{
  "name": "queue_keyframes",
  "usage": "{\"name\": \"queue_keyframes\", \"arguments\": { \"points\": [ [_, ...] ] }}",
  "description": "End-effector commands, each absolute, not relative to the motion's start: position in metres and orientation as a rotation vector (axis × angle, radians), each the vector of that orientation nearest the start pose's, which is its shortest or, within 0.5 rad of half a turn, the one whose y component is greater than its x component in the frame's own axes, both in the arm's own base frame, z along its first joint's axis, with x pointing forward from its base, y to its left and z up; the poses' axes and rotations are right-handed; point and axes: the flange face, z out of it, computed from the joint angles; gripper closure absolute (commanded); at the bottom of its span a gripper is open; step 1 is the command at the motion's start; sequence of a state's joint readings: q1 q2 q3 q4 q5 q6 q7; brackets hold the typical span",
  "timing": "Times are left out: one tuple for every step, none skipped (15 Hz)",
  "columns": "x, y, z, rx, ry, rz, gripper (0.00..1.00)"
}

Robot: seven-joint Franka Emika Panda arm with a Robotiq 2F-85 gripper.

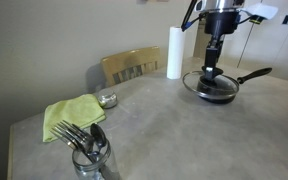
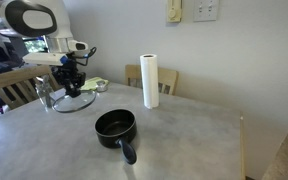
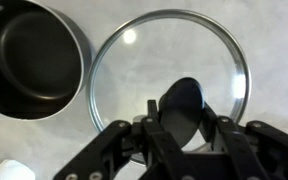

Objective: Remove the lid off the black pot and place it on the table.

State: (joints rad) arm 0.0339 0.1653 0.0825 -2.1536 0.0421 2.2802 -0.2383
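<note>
The glass lid [image 3: 134,65], with a thin metal rim and a black knob, hangs flat over the grey table [image 3: 279,40], right beside the open black pot [image 3: 29,60]. My gripper [image 3: 182,125] is shut on the knob, one finger on each side. In both exterior views the gripper [image 1: 212,72] [image 2: 72,85] stands straight over the lid [image 1: 206,92] [image 2: 80,102], which is well above the tabletop [image 2: 194,130]. The pot [image 2: 115,125] stands apart from the lid, uncovered. Its long handle [image 1: 252,74] sticks out sideways.
A white paper towel roll [image 1: 174,52] [image 2: 150,80] stands near the table's edge. A glass jar of forks [image 1: 89,152], a green cloth [image 1: 72,115] and a small metal dish [image 1: 107,99] lie at one end. A wooden chair [image 1: 132,65] stands at the table.
</note>
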Motion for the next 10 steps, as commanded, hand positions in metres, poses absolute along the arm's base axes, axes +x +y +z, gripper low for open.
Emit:
{"name": "queue_keyframes", "arguments": {
  "points": [
    [0.534, 0.098, 0.303, -3.058, -0.407, 0.018, 0.84],
    [0.532, 0.107, 0.295, -3.064, -0.377, 0.0, 0.84],
    [0.53, 0.113, 0.288, -3.073, -0.34, -0.03, 0.84],
    [0.53, 0.118, 0.28, -3.082, -0.302, -0.068, 0.84],
    [0.531, 0.122, 0.271, -3.089, -0.262, -0.11, 0.84],
    [0.531, 0.125, 0.263, -3.095, -0.222, -0.135, 0.84],
    [0.532, 0.127, 0.254, -3.099, -0.178, -0.154, 0.84],
    [0.532, 0.128, 0.244, -3.106, -0.149, -0.158, 0.84],
    [0.531, 0.13, 0.237, -3.115, -0.123, -0.153, 0.84],
    [0.531, 0.131, 0.228, -3.121, -0.105, -0.135, 0.84]
  ]
}}
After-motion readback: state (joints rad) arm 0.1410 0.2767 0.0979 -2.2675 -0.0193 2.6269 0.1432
